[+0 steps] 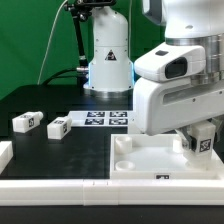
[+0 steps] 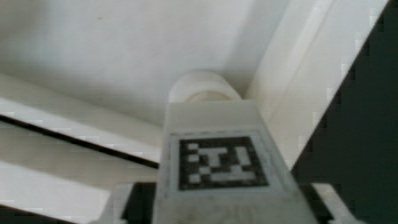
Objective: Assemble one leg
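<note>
The big white tray [image 1: 135, 160] lies flat. Over its corner on the exterior view's right, the claw [image 1: 200, 136] pinches one small leg [image 2: 221, 150] from both sides. The leg's end points down at the tray. I think it should be held straight, go down slowly, then turn gently.

Behind everything in the exterior view it's just a plain green backdrop [image 1: 30, 45], a bit patchy in shade. The bench [image 1: 70, 160] has a black matte top that picks up a dull sheen toward its far edge. Light's soft and pretty even, and the shadows are faint.
</note>
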`<state>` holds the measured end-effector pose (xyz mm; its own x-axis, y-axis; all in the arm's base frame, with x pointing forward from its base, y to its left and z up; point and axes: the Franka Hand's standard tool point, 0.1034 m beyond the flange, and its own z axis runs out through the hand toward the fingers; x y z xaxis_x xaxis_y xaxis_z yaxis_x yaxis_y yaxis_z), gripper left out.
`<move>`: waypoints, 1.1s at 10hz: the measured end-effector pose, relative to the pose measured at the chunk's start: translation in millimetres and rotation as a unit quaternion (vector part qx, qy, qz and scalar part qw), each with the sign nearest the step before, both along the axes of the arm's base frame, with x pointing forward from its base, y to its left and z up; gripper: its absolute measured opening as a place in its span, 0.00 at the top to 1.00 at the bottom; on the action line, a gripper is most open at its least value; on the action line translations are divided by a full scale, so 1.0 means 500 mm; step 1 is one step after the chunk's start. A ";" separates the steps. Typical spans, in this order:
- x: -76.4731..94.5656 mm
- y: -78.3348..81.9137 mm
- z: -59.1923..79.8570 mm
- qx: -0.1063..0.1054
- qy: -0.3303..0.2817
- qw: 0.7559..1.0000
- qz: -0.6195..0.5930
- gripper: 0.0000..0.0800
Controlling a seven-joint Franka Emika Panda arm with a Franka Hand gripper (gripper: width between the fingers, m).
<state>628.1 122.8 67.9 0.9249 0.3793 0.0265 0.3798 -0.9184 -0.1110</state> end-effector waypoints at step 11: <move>-0.022 -0.006 -0.011 0.039 0.024 0.823 -0.566 0.64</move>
<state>617.0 120.1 62.5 0.6854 -0.7273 -0.0369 -0.7207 -0.6702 -0.1770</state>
